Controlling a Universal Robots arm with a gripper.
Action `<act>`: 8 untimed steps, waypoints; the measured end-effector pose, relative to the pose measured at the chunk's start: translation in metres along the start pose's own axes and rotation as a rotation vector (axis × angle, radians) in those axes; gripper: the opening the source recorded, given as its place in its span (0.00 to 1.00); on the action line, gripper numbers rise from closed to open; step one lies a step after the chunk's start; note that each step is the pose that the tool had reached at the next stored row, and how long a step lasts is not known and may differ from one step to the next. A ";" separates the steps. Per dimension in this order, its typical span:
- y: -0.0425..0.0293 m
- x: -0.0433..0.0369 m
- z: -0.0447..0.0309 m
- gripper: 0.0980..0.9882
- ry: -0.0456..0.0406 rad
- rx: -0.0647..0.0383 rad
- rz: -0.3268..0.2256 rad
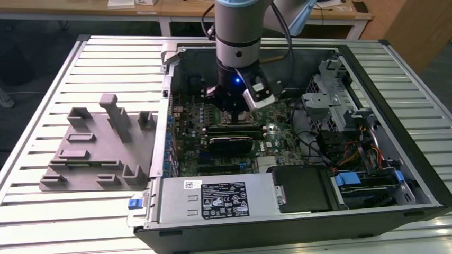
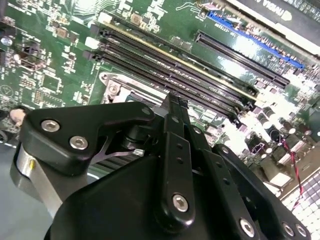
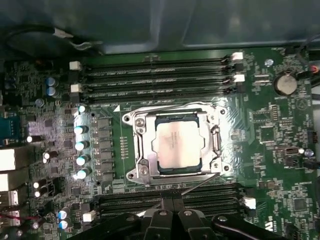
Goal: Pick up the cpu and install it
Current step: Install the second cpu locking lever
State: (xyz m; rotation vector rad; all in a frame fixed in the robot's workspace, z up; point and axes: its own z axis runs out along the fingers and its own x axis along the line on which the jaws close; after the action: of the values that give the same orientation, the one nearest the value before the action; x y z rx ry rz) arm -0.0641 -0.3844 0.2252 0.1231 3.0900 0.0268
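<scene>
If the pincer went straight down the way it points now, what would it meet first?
Probably the green motherboard right beside the metal socket frame holding the square silver-grey cpu; the pincer sits over the memory slots, though depth is unclear.

Hidden and cut-off parts inside the open computer case

In the exterior view the arm (image 1: 240,37) runs off the top edge and its gripper (image 1: 236,108) covers the socket area of the motherboard (image 1: 211,114). In the second wrist view the gripper body (image 2: 165,190) blocks most of the socket frame (image 2: 120,82), so what lies inside it cannot be told. In the first wrist view the gripper (image 3: 172,222) is cut by the picture's edge, and whether the cpu (image 3: 176,144) sits fully flat is unclear.
</scene>
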 end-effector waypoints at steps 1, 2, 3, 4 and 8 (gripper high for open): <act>-0.0005 0.0004 0.0009 0.01 0.0015 0.000 -0.003; -0.0007 0.0006 0.0014 0.01 0.0023 0.000 -0.006; -0.0007 0.0006 0.0015 0.01 0.0024 0.000 -0.007; -0.0007 0.0006 0.0015 0.01 0.0025 0.000 -0.007; -0.0007 0.0009 0.0016 0.01 0.0024 0.000 -0.008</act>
State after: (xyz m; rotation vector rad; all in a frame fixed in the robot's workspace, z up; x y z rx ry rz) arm -0.0649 -0.3850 0.2236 0.1113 3.0928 0.0269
